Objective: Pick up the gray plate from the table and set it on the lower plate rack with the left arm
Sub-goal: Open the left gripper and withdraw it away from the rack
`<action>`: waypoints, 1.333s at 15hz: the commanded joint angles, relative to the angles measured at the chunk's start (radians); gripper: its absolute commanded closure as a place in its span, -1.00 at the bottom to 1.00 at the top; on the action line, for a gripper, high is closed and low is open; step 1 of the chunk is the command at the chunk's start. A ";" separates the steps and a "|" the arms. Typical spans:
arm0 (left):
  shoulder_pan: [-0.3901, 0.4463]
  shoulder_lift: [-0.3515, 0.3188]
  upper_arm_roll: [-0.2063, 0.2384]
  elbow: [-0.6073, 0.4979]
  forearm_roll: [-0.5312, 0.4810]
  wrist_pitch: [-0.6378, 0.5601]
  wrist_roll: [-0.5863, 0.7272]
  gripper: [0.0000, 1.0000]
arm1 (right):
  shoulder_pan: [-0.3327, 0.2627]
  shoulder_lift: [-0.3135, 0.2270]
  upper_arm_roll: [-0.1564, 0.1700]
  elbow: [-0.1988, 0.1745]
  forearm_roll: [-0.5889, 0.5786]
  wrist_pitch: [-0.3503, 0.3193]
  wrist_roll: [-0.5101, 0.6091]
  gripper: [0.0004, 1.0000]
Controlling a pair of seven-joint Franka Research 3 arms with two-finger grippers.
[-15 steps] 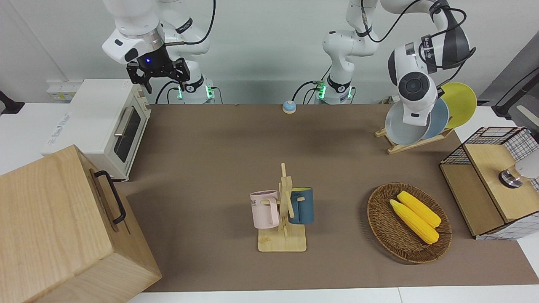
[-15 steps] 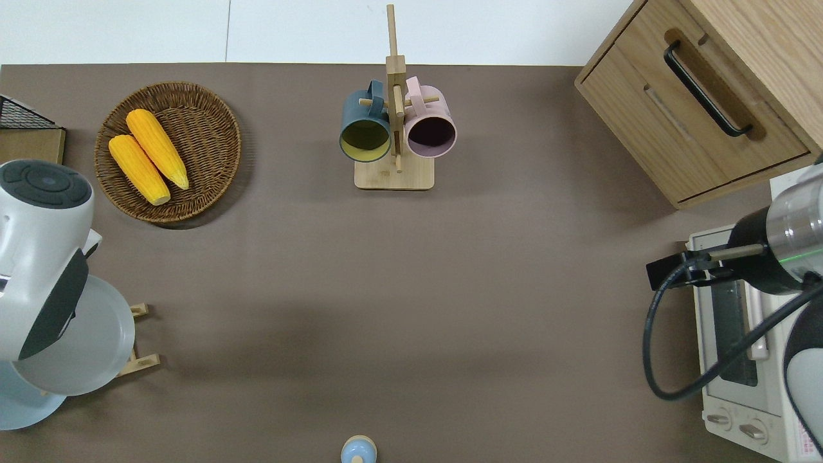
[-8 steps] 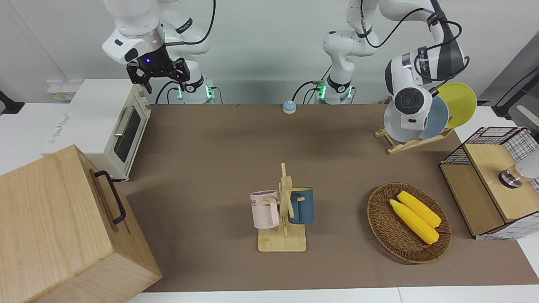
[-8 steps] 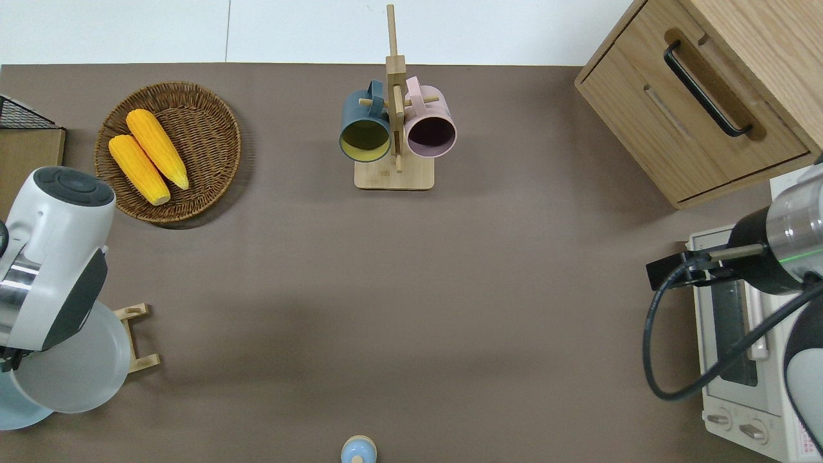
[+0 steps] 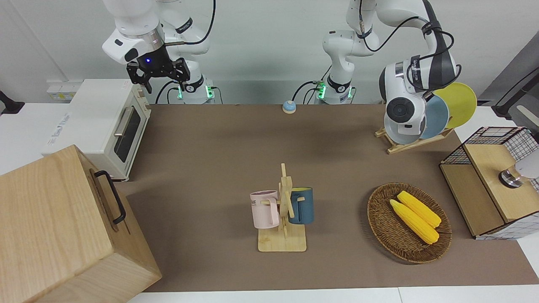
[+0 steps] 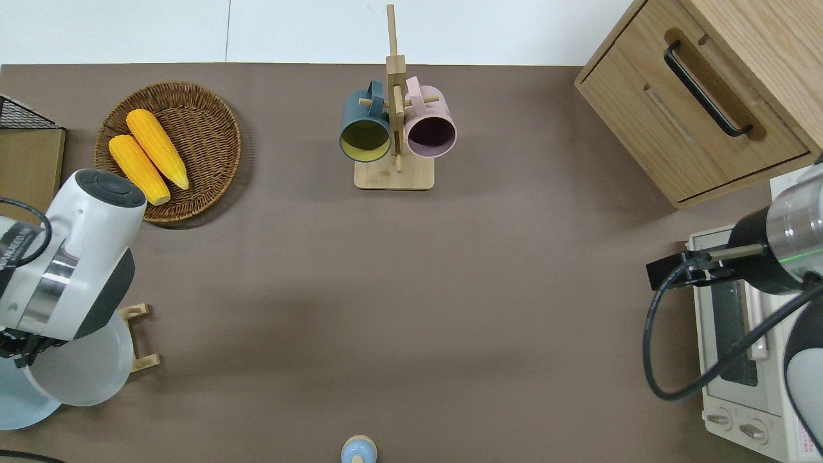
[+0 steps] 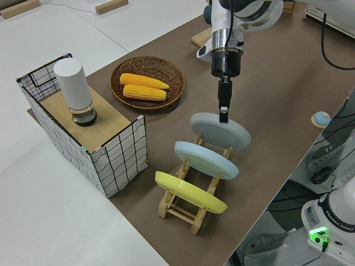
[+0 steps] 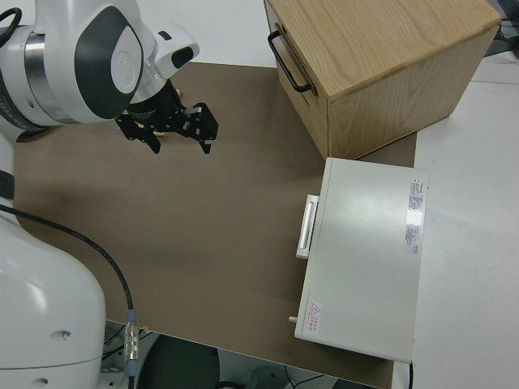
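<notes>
Three plates fill the lower plate rack [image 7: 191, 208] near the table's left-arm edge; we see the left gripper [image 7: 223, 113] pinching the gray plate [image 7: 221, 131]; the right arm is parked, fingers spread.

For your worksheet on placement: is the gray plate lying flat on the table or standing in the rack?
Standing in the rack: the gray plate leans tilted in the wooden rack's lowest slot, with the left gripper at its upper rim.
</notes>
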 commanded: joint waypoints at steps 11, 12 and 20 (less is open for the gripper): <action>-0.028 0.014 -0.012 0.013 -0.028 0.025 -0.040 -0.98 | -0.015 -0.005 0.007 0.006 0.004 -0.015 -0.003 -0.98; -0.028 0.005 -0.012 0.011 -0.031 0.045 -0.043 -0.99 | -0.015 -0.005 0.007 0.006 0.004 -0.015 -0.003 -0.97; -0.017 -0.073 -0.052 0.043 -0.229 0.279 -0.043 -0.99 | -0.015 -0.005 0.007 0.006 0.004 -0.015 -0.002 -0.98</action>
